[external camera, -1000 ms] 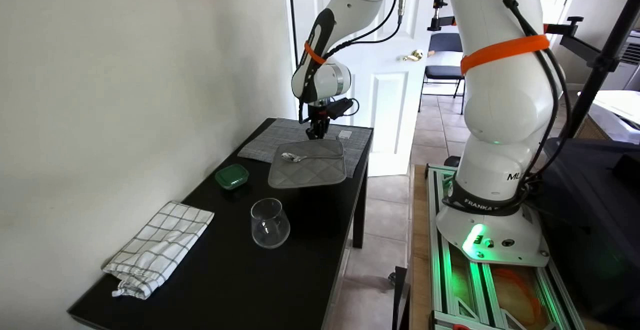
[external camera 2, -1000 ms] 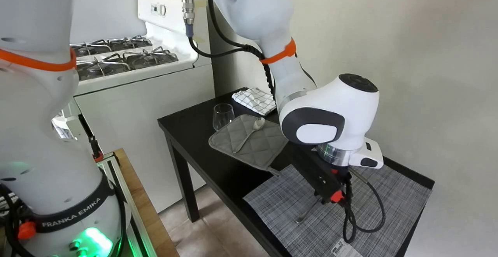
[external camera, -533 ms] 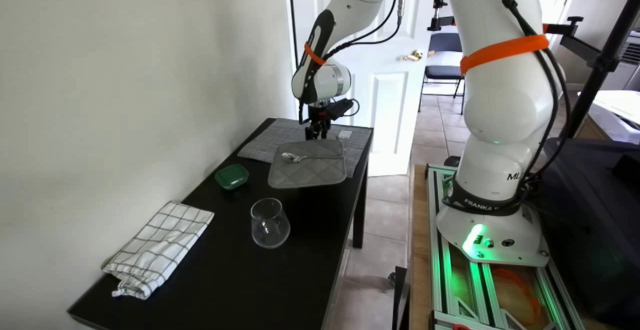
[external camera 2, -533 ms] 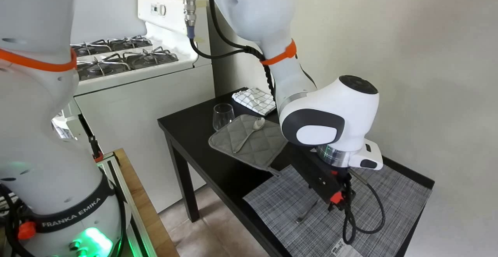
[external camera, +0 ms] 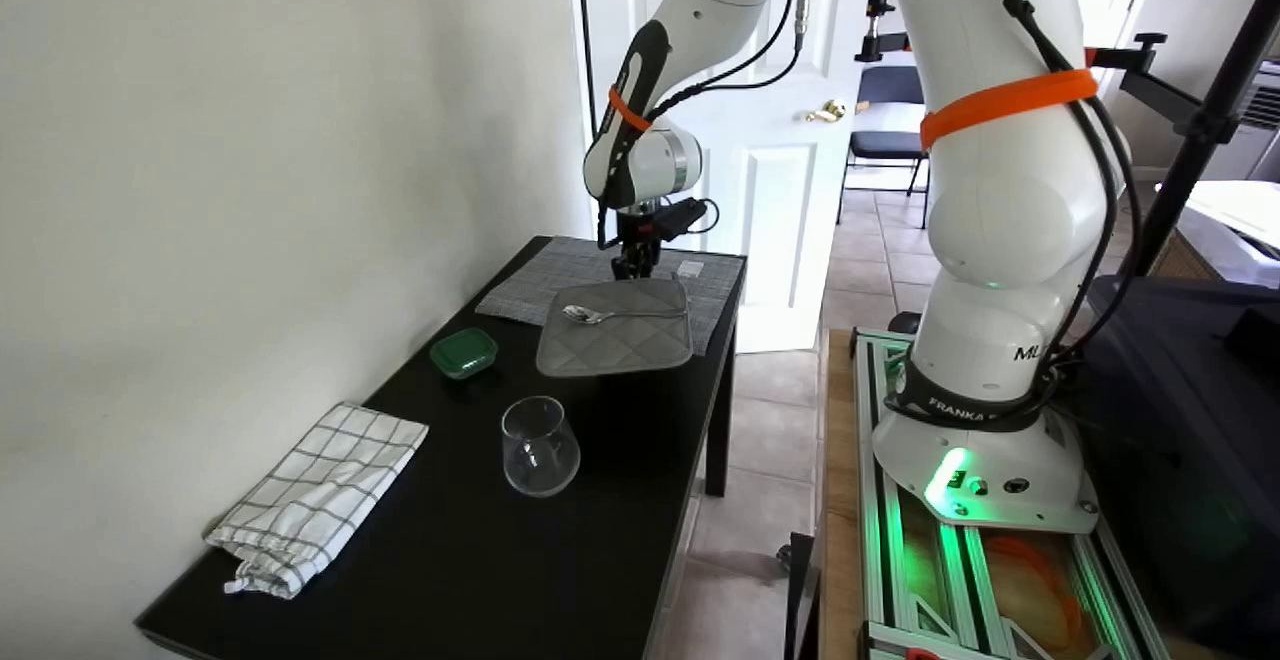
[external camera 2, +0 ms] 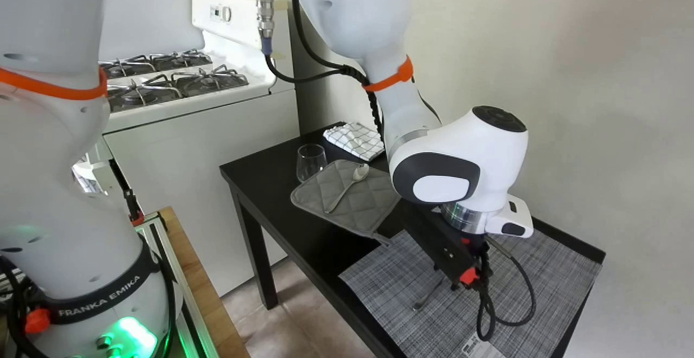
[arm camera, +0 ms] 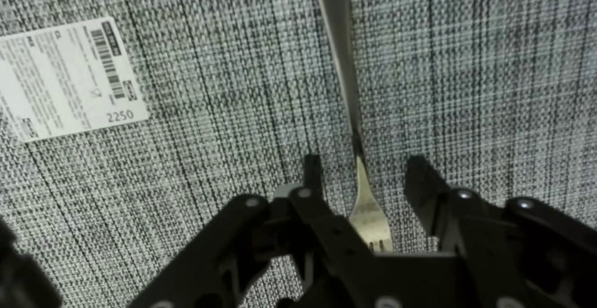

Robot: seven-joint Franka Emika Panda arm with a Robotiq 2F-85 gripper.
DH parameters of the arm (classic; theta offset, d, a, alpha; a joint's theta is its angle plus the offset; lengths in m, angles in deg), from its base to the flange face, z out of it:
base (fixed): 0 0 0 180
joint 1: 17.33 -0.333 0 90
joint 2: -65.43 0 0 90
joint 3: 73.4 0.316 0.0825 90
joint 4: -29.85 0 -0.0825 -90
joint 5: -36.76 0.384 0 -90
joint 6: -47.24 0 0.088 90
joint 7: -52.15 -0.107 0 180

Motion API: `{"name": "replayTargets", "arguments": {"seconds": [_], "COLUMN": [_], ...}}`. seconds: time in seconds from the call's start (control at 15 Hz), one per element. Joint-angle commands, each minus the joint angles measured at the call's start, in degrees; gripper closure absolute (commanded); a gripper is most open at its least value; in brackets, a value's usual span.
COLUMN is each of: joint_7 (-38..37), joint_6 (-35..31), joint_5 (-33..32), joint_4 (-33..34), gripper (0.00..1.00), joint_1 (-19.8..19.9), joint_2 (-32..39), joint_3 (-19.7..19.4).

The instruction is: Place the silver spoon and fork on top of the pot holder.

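The silver fork lies on a woven placemat, its handle running away from me in the wrist view; its handle also shows in an exterior view. My gripper is open, one finger on each side of the fork's neck with gaps at both sides. The tine tips are hidden by the gripper body. The gripper also shows at the far table end in an exterior view. The silver spoon lies on the grey quilted pot holder; both exterior views show the spoon and the pot holder.
The grey placemat with a white label covers the table end by the wall. A clear glass, green lidded container and checkered towel stand farther along the black table.
The gripper has sunk very slightly over the fork. Its fingers spread apart by half a second ago and now look a little closer together. Spoon, fork and pot holder have not moved.
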Motion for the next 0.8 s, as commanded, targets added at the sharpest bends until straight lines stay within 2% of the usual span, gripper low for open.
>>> {"name": "replayTargets", "arguments": {"seconds": [0.0, 0.13, 0.2, 0.73], "joint_7": [-1.15, -1.21, -1.26, -1.37], "joint_6": [0.34, 0.39, 0.4, 1.57], "joint_5": [-0.99, -1.18, -1.25, -1.86], "joint_4": [1.19, 1.33, 1.37, 0.51], "gripper": [0.81, 0.96, 0.99, 0.98], "joint_1": [0.46, 0.4, 0.36, -0.09], "joint_2": [1.32, 1.3, 1.27, -1.75], "joint_3": [0.12, -0.04, -0.12, -0.4]}}
